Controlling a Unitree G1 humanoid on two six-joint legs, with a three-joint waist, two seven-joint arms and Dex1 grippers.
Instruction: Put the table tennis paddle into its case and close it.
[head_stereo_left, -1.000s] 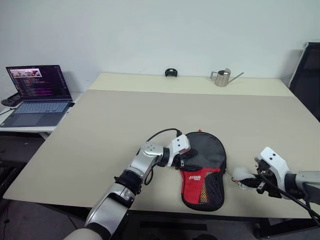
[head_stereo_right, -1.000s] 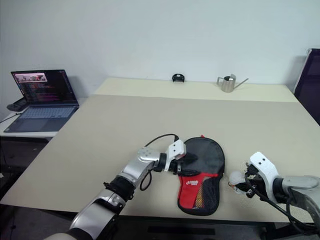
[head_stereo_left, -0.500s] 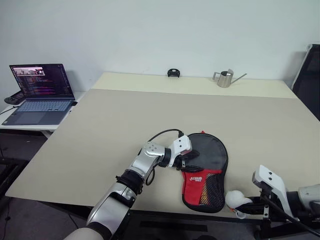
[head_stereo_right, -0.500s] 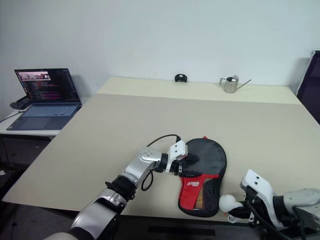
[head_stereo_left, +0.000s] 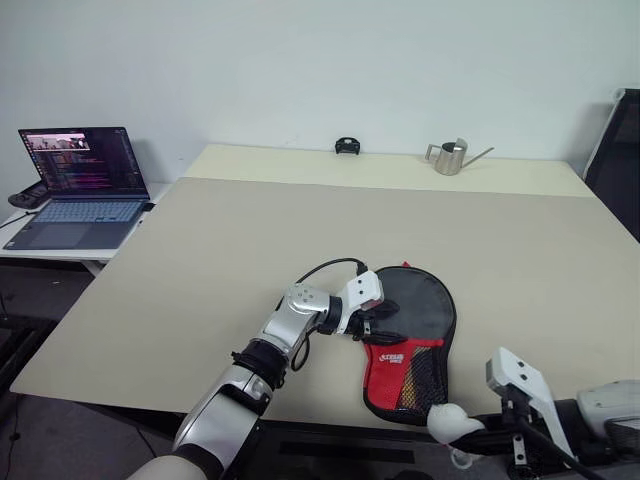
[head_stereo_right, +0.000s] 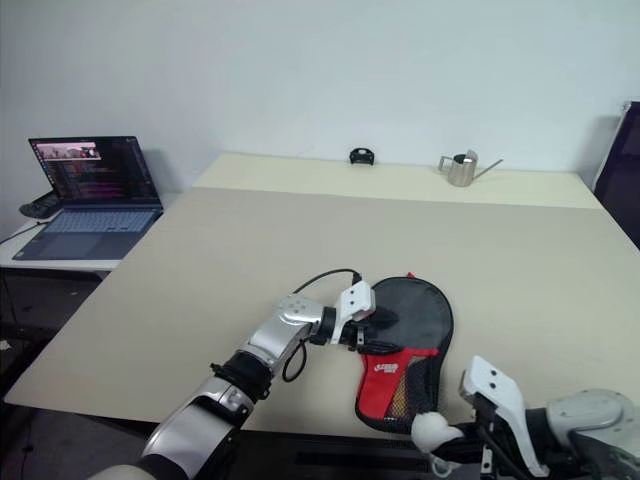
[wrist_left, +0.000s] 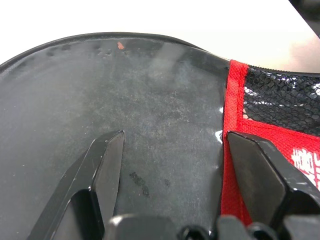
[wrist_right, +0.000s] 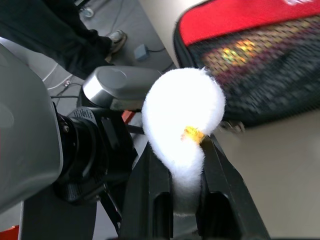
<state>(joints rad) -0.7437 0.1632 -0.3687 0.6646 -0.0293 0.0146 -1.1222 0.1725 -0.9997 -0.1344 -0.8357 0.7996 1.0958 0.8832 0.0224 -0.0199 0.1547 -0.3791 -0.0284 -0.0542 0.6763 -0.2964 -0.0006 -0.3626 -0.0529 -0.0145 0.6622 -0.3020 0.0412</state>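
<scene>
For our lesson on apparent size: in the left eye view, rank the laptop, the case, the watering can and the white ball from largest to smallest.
1. Laptop
2. Case, near the laptop's size and closer to the camera, so this pair is unsure
3. Watering can, far off
4. White ball, about alike

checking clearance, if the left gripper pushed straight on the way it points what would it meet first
The case. The left gripper points across its black round part with open jaws, one finger by the red panel's edge. It looks as good as on the fabric already, though depth is unclear.
</scene>
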